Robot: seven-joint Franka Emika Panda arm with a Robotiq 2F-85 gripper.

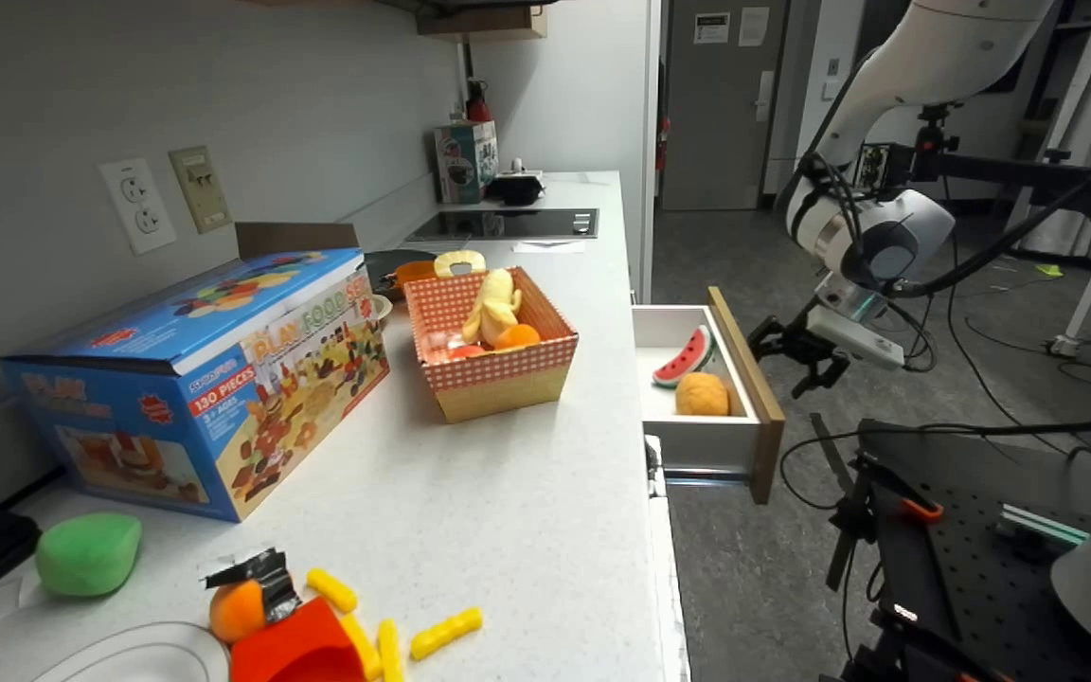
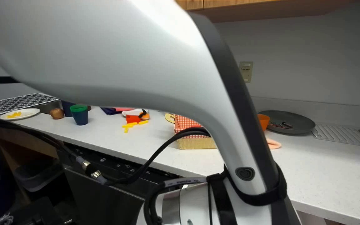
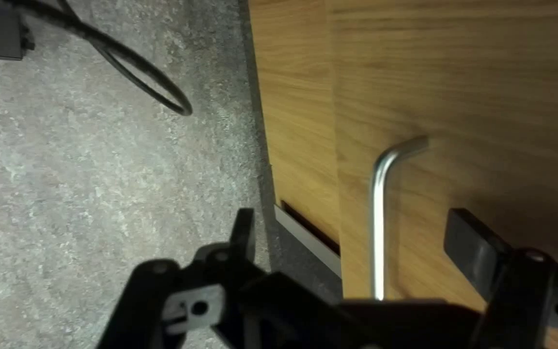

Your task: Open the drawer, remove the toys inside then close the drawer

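Note:
The drawer (image 1: 756, 379) is open below the counter in an exterior view. Inside it lie a red watermelon-slice toy (image 1: 685, 358) with a green rind and a round orange toy (image 1: 702, 394). My gripper (image 1: 777, 362) is outside the drawer, close to its wooden front. In the wrist view my gripper (image 3: 351, 225) has its fingers wide apart, with the metal handle (image 3: 379, 228) of the drawer front (image 3: 453, 121) showing between them. Nothing is held. Whether a finger touches the front or handle is unclear. The arm hides the drawer in an exterior view (image 2: 105, 56).
A checked basket (image 1: 508, 379) with toy food stands on the counter (image 1: 545, 493) above the drawer. A play-food box (image 1: 214, 379), a green blob (image 1: 89, 554) and yellow sticks (image 1: 446, 633) are also there. A black cart (image 1: 981, 511) and cables are beside the arm.

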